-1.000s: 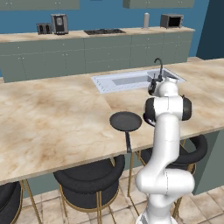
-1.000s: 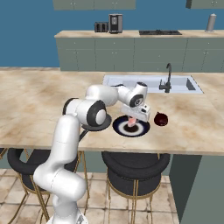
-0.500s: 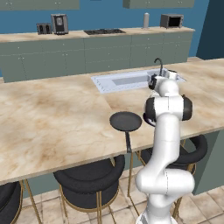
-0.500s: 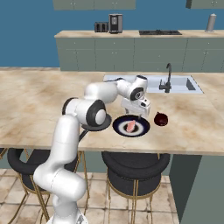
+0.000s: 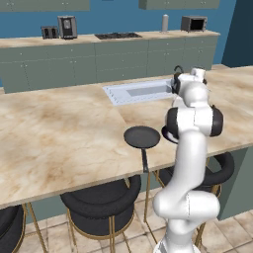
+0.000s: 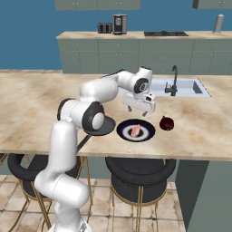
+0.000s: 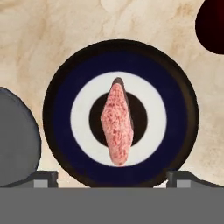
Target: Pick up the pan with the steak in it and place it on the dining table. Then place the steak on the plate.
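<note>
Steak laid on the plate, end effector raised clear above it.

The steak [image 7: 117, 124] is seen lying across the plate [image 7: 65, 96] centre on the marbled surface [image 6: 41, 108]. The end effector [image 6: 140, 110] is held above the plate, spread wide and gripping nothing. The pan [image 5: 142, 137] is set at the plate's 9 o'clock, just beside it; a dark-red rounded object [image 6: 166, 123] sits near 3 o'clock.
</note>
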You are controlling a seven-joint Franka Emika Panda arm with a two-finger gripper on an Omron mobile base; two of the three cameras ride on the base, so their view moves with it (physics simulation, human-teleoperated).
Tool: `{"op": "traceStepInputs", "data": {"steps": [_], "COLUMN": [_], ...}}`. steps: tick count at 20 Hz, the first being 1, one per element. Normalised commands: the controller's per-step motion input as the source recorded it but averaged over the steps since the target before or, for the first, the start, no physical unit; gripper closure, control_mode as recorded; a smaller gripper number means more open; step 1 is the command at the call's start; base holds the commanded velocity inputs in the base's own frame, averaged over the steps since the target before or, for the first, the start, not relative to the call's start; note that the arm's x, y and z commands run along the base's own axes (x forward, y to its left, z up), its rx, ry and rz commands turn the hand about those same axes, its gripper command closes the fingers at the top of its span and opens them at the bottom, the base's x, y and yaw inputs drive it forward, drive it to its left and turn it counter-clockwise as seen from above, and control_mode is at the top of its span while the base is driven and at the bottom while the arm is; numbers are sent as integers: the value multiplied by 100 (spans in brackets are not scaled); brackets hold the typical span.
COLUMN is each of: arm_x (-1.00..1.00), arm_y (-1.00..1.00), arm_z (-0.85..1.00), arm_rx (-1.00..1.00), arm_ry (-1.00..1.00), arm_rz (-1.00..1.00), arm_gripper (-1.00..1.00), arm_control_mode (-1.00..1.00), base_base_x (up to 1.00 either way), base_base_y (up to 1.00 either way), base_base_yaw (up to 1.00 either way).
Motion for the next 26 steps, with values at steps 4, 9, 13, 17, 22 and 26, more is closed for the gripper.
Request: {"op": "traceStepInputs", "data": {"steps": [4,9,13,17,22,26], "arm_x": [-70,-59,-53,-54,-47,-48], "arm_y": [37,38,12,0,0,0], "arm_z": [10,-12,-33,-36,-5,13], "arm_rx": [-13,-18,-21,-22,-13,0], "arm_ry": [-8,-13,-21,-32,-45,-47], "arm_rz": [13,16,18,15,12,7], "arm_gripper": [-100,-100,-100,-100,-100,-100], "arm_control_mode": [-100,-100,-100,-100,-100,-100], "base_base_x": [0,0,0,0,0,0], "base_base_y": [0,0,0,0,0,0], "base_base_yaw": [0,0,0,0,0,0]}}
